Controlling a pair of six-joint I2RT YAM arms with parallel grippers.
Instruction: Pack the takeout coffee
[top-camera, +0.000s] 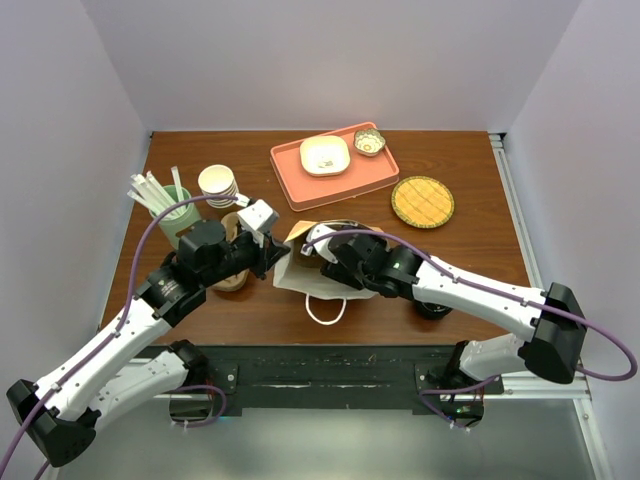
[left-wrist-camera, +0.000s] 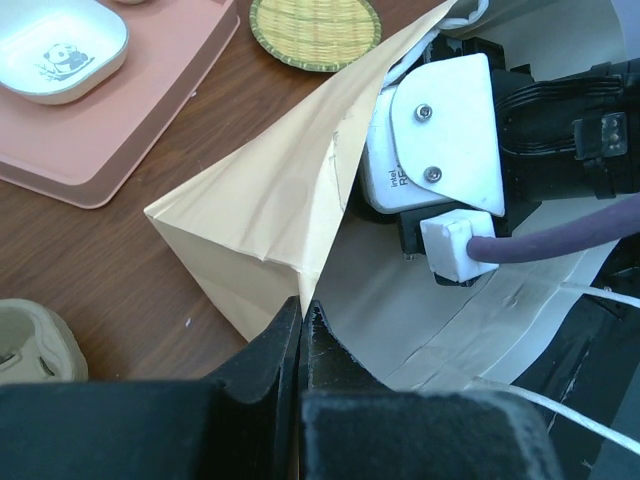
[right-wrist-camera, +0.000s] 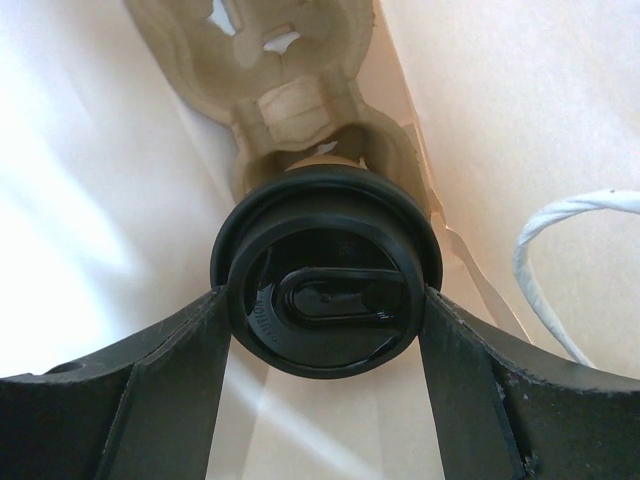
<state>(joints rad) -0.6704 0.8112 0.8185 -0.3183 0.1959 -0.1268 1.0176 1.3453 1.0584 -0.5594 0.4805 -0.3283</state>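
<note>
The takeout coffee, a cup under a round black lid, is inside the white paper bag. My right gripper is shut on it, one finger against each side of the lid. The cup's body is hidden below the lid. Behind it, deeper in the bag, sits a moulded cardboard carrier. My left gripper is shut on the bag's rim and holds the mouth open. The right wrist's white camera mount shows inside that mouth.
A pink tray with a white dish and a small bowl lies behind the bag. A woven coaster is to the right. Stacked paper cups and a green cup of straws stand left. The bag's white handle trails forward.
</note>
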